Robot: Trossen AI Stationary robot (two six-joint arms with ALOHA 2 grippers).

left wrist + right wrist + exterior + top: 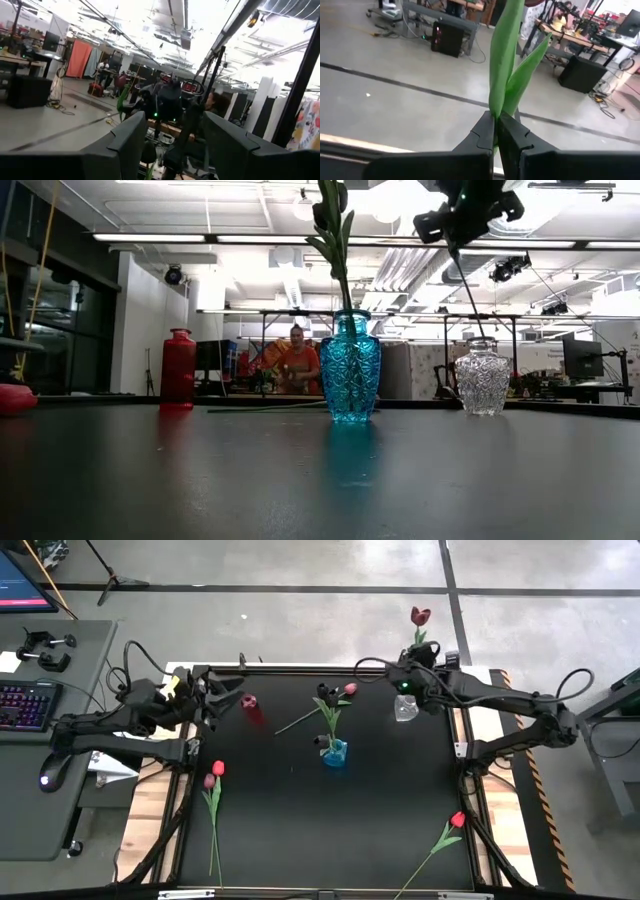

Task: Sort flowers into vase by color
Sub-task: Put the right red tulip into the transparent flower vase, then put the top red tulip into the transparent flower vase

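Maroon flower clamped in right tool; no writing legible.

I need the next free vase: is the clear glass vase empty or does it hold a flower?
Cannot tell: a stem runs from the shut right gripper down to the clear vase; its lower end doesn't show.

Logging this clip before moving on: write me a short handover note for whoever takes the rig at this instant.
Right tool: shut on a maroon tulip, held above the clear vase at the table's far right.
Left tool: open, empty, waiting beside the red vase.
Done: two dark tulips stand in the blue vase.
Left: lower the held tulip into a vase, then sort the pink tulip lying mid-table, the two tulips near left and the red tulip near right.
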